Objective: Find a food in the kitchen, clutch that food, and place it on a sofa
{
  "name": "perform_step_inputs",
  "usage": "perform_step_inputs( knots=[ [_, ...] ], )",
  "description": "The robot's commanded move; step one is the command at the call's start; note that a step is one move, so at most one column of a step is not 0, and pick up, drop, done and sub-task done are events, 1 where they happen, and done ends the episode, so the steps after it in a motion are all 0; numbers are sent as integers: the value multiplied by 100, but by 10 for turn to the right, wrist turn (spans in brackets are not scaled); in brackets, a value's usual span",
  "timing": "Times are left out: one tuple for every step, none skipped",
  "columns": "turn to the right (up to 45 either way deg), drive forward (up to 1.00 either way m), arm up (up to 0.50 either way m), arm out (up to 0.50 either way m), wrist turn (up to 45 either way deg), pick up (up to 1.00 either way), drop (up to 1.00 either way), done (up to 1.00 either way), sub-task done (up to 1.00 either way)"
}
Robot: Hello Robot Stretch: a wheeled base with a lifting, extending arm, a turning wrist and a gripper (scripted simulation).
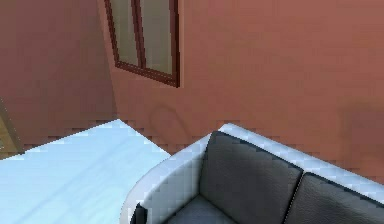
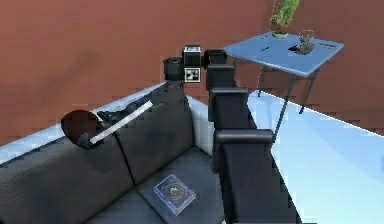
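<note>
A sofa (image 2: 150,150) with dark grey cushions and a white frame stands against the red-brown wall; it shows again in the forward view's lower right (image 1: 250,180). My arm reaches out over the sofa to the two white marker squares. Left of them is the gripper's dark body, and its thin fingers (image 2: 125,118) slant down to the left, so my gripper (image 2: 95,132) ends at the backrest's top. A dark red-brown round thing (image 2: 78,124) is at that far end, over the backrest. I cannot tell whether the gripper holds it.
A small flat blue-grey box (image 2: 175,192) lies on the sofa seat. A blue table (image 2: 285,55) stands at the upper right with a potted plant (image 2: 287,15) and a small dark object (image 2: 305,42). A dark-framed window (image 1: 145,40) is in the wall. Pale floor (image 1: 70,175) lies left of the sofa.
</note>
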Motion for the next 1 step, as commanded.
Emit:
perform_step_inputs(
  knots=[
    [0, 0, -44, 0, 0, 0, 0, 0, 0]
  ],
)
